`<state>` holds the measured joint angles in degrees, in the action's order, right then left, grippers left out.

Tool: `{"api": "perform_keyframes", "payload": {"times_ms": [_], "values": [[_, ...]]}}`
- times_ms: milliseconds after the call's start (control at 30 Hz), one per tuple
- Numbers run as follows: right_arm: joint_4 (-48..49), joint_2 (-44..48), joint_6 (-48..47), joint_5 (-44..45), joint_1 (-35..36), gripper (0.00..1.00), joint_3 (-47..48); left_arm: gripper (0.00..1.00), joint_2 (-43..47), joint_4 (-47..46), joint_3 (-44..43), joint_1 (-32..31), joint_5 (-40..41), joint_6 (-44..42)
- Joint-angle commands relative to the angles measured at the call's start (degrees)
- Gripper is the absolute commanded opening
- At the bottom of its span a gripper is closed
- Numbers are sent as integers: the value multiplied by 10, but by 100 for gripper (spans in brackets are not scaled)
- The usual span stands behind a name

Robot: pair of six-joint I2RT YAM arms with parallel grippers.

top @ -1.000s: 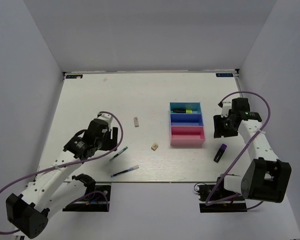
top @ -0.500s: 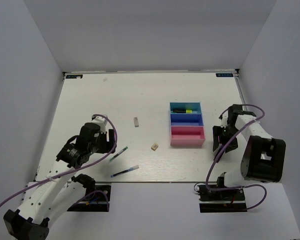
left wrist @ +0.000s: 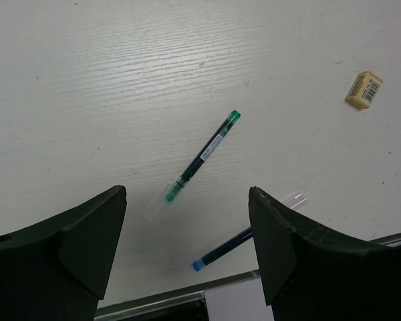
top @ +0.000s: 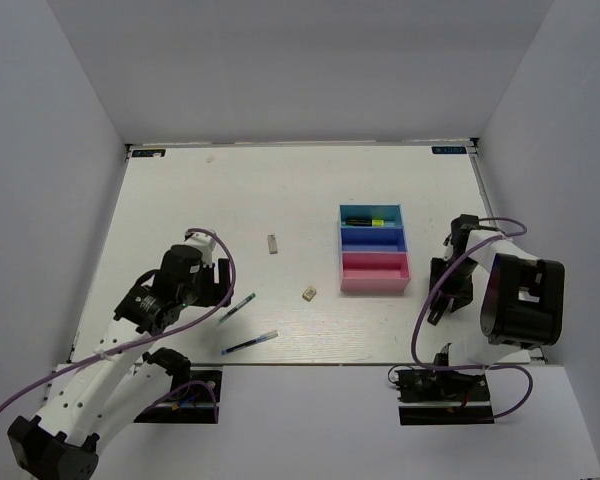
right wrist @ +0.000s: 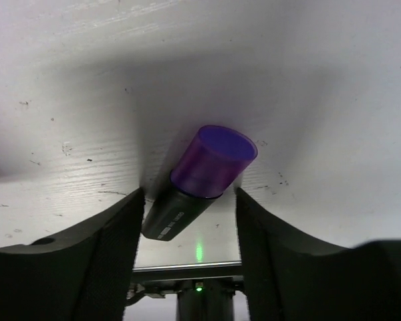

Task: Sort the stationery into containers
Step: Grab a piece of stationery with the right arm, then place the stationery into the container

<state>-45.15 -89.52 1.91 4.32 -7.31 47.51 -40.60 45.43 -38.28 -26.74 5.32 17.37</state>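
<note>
Right gripper [right wrist: 189,195]: jaws spread, straddling the purple-capped marker [right wrist: 212,155], which lies flat on the table [right wrist: 287,80] to the right of the containers [top: 374,240]. The marker sits askew between the fingers, so closing slowly on its black barrel should square it. Left gripper [left wrist: 187,200]: spread wide above the green-tipped pen [left wrist: 204,155]. A second ago the right arm stood farther back beside the containers, with the marker uncovered.

Left arm [top: 100,372], right arm [top: 520,300]: white link shells, black joint housings, black base plates [top: 445,410]. One purple cable [top: 229,265] looped along each. Fingers [left wrist: 87,234] were matte black, blunt wedges.
</note>
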Motion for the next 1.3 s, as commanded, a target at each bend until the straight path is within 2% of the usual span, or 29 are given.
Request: {"api": "perform_keyframes", "payload": {"times_ms": [0, 100, 133, 200, 233, 333, 367, 467, 567, 633, 767, 800, 1033, 1267], "values": [[57, -31, 34, 62, 2, 57, -10, 84, -5, -2, 3, 2, 4, -6], [71, -43, 43, 61, 3, 47, -11, 84, -10, -3, 3, 3, 9, -6], [73, -50, 48, 61, 3, 39, -9, 84, -8, -2, 3, 2, 12, -8], [78, -60, 53, 47, 1, 32, -9, 84, -9, -2, 5, 4, 15, -8], [85, -62, 52, 37, 1, 23, -8, 84, -10, 0, 5, 3, 18, -8], [98, -53, 42, 25, 0, 11, -6, 85, -16, -2, 6, 2, 17, -9], [100, -39, 31, 16, -1, 1, -4, 85, -17, -2, 6, 3, 17, -10], [131, 12, -11, -13, 0, 0, -3, 85, -20, -6, 7, 3, 8, -12], [160, 75, -67, -96, 1, 0, 5, 85, -24, -9, 10, 3, 5, -16], [171, 94, -112, -118, 1, 0, 21, 85, -28, -10, 11, 3, 3, -17], [159, 130, -189, -234, 5, 0, 88, 85, -36, -14, 15, 3, 0, -20], [151, 131, -238, -294, 4, 0, 100, 85, -37, -13, 14, 3, 0, -22], [147, 57, -294, -371, 32, 0, 261, 85, -63, -16, 17, 3, 1, -29], [232, -52, -294, -468, 94, 0, 312, 85, -84, -25, 25, 4, -1, -35]]}}
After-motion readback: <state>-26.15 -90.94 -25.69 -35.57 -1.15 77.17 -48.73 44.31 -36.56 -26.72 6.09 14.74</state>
